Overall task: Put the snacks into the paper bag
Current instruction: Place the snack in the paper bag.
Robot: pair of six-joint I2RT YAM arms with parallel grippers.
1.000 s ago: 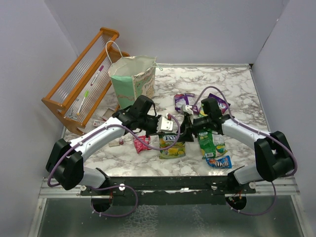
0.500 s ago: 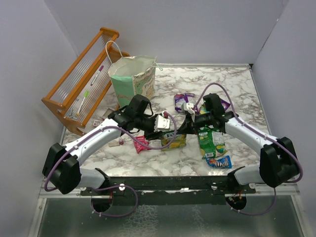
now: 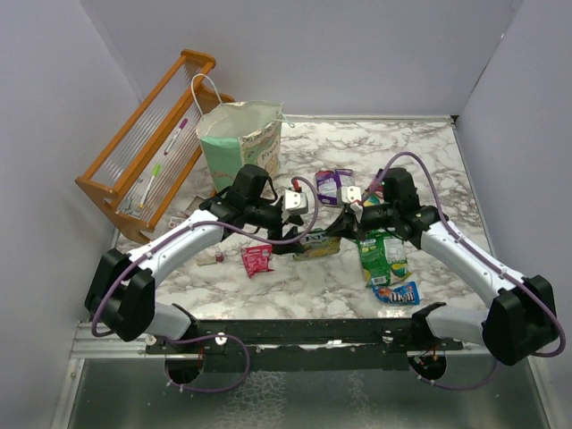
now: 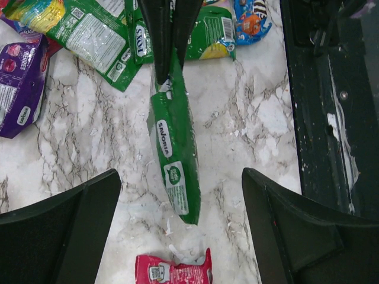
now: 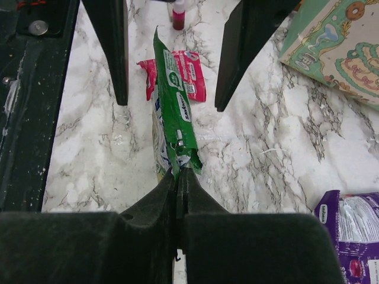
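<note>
A green snack packet hangs edge-on just above the marble. My right gripper is shut on its torn near end. My left gripper is wide open, its fingers on either side of the packet's other end without touching it. From above, both grippers meet mid-table, left gripper and right gripper, over that packet. The mint-green paper bag stands open at the back left. Other snacks lie flat: red, purple, green, blue.
An orange wooden slatted rack leans at the far left beside the bag. A small red-capped tube lies near the red packet. The black base rail runs along the near edge. White walls enclose the table.
My left gripper has opened and let go of the green packet. The right gripper has closed on it. Both wrists moved a little toward the back of the table.
</note>
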